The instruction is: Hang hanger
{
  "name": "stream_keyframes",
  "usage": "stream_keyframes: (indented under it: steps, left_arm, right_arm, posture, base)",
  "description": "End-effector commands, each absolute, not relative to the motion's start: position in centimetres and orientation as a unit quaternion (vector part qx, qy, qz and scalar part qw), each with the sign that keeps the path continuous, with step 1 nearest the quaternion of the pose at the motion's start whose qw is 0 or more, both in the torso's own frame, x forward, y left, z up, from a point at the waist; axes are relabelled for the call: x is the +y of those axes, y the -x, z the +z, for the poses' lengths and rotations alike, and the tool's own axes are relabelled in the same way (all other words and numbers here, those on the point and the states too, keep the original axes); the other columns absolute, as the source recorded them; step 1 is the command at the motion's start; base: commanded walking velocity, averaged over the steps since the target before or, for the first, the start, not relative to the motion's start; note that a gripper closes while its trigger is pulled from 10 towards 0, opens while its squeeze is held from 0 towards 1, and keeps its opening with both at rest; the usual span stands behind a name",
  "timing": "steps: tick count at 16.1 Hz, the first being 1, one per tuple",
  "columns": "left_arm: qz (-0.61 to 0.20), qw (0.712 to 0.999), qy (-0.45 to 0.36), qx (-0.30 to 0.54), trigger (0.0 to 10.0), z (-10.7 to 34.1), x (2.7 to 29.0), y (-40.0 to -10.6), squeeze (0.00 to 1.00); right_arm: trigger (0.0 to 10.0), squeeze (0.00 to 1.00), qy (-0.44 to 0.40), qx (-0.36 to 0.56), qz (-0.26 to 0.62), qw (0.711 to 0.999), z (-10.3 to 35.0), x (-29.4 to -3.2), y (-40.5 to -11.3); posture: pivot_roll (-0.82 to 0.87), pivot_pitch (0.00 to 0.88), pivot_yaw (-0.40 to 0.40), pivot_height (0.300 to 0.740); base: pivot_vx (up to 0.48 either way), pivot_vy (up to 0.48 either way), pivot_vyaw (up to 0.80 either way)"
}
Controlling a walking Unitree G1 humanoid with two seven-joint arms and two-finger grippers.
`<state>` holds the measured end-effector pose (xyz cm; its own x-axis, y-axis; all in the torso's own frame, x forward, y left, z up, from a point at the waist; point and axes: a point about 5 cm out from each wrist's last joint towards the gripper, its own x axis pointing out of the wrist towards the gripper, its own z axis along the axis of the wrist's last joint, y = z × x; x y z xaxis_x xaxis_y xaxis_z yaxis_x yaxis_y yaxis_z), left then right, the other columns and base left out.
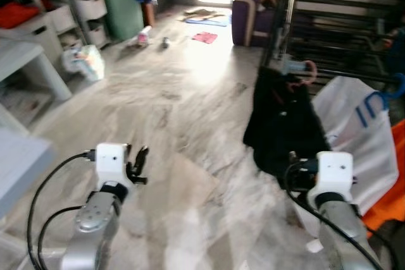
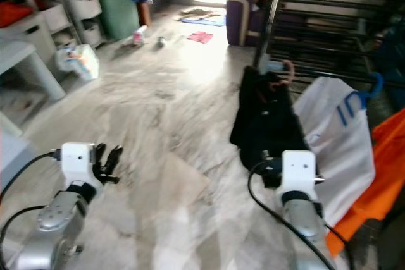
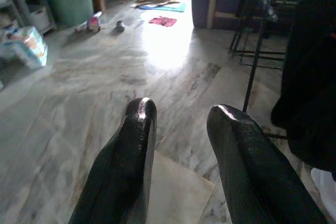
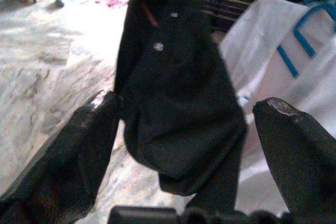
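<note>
A black garment [image 1: 281, 124] hangs on a pink hanger [image 1: 308, 71] from the dark drying rack [image 1: 329, 11] at the right. My right gripper [image 4: 191, 103] is open wide just short of the garment's lower half, nothing between its fingers [image 4: 92, 129]. Beside it hangs a white garment [image 1: 357, 137] on a blue hanger [image 1: 380, 102]. My left gripper [image 1: 138, 165] is held out low over the marble floor, well left of the rack. Its fingers [image 3: 139, 129] stand a little apart, holding nothing.
An orange cloth [image 1: 389, 194] hangs at the far right. A purple sofa [image 1: 247, 14] stands behind the rack. A white table [image 1: 31, 61], shelves, a plastic bag [image 1: 85, 61] and a green bin [image 1: 123, 7] line the left. Small items lie on the far floor.
</note>
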<state>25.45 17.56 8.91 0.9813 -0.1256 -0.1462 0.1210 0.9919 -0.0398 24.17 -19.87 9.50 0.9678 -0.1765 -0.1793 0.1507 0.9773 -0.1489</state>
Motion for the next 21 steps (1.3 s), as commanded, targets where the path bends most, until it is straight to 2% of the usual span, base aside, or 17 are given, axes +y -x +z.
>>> stream_keyframes:
  steps: [1,5,13,15,18,21]
  left_arm:
    - [-0.072,0.995,0.017,0.065,10.0,9.21,17.02,-25.68,0.0]
    - [-0.072,0.995,0.018,0.067,10.0,9.14,16.96,-25.63,0.0]
    - [-0.078,0.994,-0.002,0.072,10.0,8.94,16.93,-25.68,0.0]
    - [-0.085,0.994,-0.003,0.074,10.0,8.84,16.75,-25.69,0.0]
    - [-0.091,0.993,-0.003,0.075,10.0,8.86,16.66,-25.78,0.0]
    - [-0.093,0.992,-0.005,0.084,10.0,8.64,16.52,-25.78,0.0]
  right_arm:
    - [10.0,0.0,0.068,0.098,-0.098,0.988,9.65,-20.86,-23.99]
    - [10.0,0.0,0.063,0.104,-0.099,0.988,9.54,-20.78,-24.14]
    - [10.0,0.0,0.08,0.104,-0.083,0.988,9.41,-20.48,-24.41]
    - [10.0,0.0,0.08,0.103,-0.088,0.988,9.47,-20.54,-24.62]
    - [10.0,0.0,0.079,0.103,-0.089,0.988,9.39,-20.43,-24.7]
    - [10.0,0.0,0.081,0.102,-0.089,0.987,9.29,-20.25,-24.74]
  posture:
    - [-0.07,0.0,0.009,0.74]
    - [-0.06,0.0,0.007,0.74]
    - [-0.06,0.0,0.003,0.74]
    - [-0.06,0.0,0.005,0.74]
    - [-0.06,0.0,0.008,0.74]
    - [-0.06,0.0,0.011,0.74]
  base:
    - [0.322,0.0,0.0]
    - [0.31,0.128,-0.6]
    - [0.299,0.37,0.0]
    - [0.459,0.0,0.0]
    - [0.465,0.0,-0.6]
    - [0.399,0.0,0.0]
